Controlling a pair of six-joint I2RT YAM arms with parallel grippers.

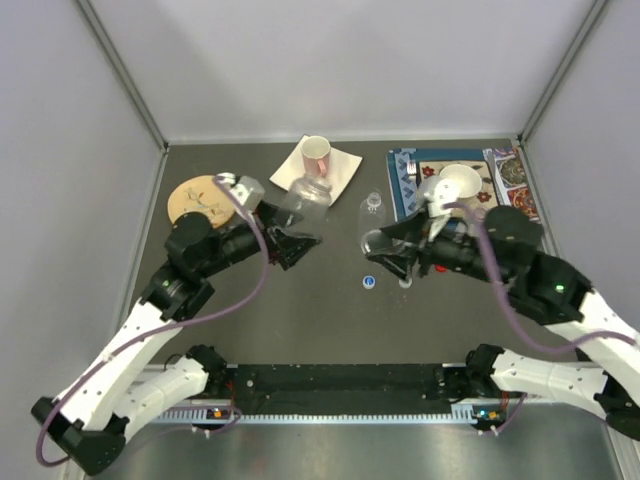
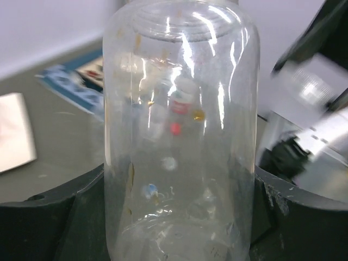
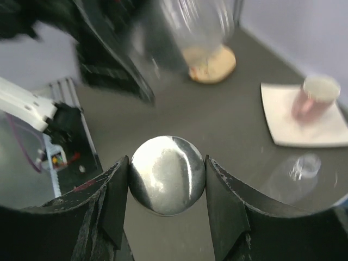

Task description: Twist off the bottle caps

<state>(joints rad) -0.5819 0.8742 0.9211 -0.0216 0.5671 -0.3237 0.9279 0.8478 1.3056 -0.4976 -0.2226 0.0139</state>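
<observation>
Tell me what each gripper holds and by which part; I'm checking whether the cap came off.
Left gripper grips the squat clear bottle around its body. Right gripper pinches the wide greyish cap across its rim.

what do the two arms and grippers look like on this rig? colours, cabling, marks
White lower links, black joints and wrists on the left arm and right arm. A mauve cable loops loosely along each. Small green light on the right arm. The left gripper and right gripper are black, two broad wedge fingers with scuffed edges.
</observation>
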